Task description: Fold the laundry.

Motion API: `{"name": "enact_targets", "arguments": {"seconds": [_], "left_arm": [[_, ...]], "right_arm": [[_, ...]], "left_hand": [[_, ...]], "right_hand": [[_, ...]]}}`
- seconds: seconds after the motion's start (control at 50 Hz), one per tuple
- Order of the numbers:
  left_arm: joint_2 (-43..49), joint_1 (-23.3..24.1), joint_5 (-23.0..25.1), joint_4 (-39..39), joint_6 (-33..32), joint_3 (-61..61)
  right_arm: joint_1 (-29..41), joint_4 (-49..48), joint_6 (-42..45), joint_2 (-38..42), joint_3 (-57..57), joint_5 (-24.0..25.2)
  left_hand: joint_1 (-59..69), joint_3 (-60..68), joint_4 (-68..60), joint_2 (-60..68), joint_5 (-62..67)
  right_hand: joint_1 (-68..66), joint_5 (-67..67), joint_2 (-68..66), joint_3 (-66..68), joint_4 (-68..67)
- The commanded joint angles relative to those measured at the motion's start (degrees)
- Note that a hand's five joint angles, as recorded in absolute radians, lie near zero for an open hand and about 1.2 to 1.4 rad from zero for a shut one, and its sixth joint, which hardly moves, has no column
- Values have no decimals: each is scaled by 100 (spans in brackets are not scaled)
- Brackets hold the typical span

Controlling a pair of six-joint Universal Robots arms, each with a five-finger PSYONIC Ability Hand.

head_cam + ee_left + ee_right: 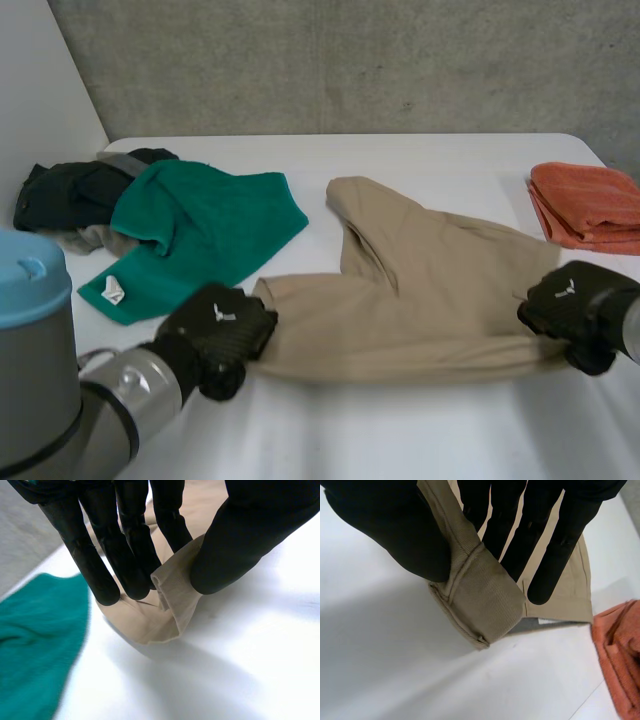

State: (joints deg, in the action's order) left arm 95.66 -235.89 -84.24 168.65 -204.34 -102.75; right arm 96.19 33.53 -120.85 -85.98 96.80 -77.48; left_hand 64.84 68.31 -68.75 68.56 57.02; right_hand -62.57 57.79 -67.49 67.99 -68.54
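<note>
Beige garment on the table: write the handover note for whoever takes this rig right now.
Hands: the left hand is shut on the beige garment, pinching the end nearest the green cloth between fingers and thumb. The right hand is shut on the opposite end, near the orange cloth.
Things: the garment lies stretched across the white table between the hands.
Done: the orange cloth looks folded.
Left: fold the beige garment, then the green cloth and the dark clothes beside it, both unfolded.
</note>
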Motion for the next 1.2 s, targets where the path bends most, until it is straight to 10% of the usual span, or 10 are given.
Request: {"name": "enact_targets", "arguments": {"seconds": [0.02, 0.28, 0.46, 1.16, 1.2], "left_arm": [[418, 157, -4, 291, -1, 228], [2203, -27, -628, 2900, -493, 3293], [2159, -343, -1488, 6029, 499, 4870], [1175, -370, -743, 3764, 351, 80], [1148, -370, -743, 3746, 368, 45]], "right_arm": [[-91, -425, 36, 151, 190, 110], [119, -2042, -1738, 1742, -2769, -355], [445, -5712, -3989, 1646, -4161, -663], [805, -2949, -2039, 2798, -1946, -602], [814, -2730, -2100, 2535, -1841, -585]], "left_hand": [[1516, 1169, -1125, 1144, 1298], [1516, 1169, -1125, 1144, 1298], [1516, 1169, -1125, 1144, 1298], [1516, 1169, -1125, 1144, 1298], [-852, -1200, 1244, -1225, -1070]], "right_hand": [[-1743, 1221, -1251, 1201, -1146], [-1743, 1221, -1251, 1201, -1146], [-1743, 1221, -1251, 1201, -1146], [-1743, 1221, -1251, 1201, -1146], [-1743, 1221, -1251, 1201, -1146]]}}
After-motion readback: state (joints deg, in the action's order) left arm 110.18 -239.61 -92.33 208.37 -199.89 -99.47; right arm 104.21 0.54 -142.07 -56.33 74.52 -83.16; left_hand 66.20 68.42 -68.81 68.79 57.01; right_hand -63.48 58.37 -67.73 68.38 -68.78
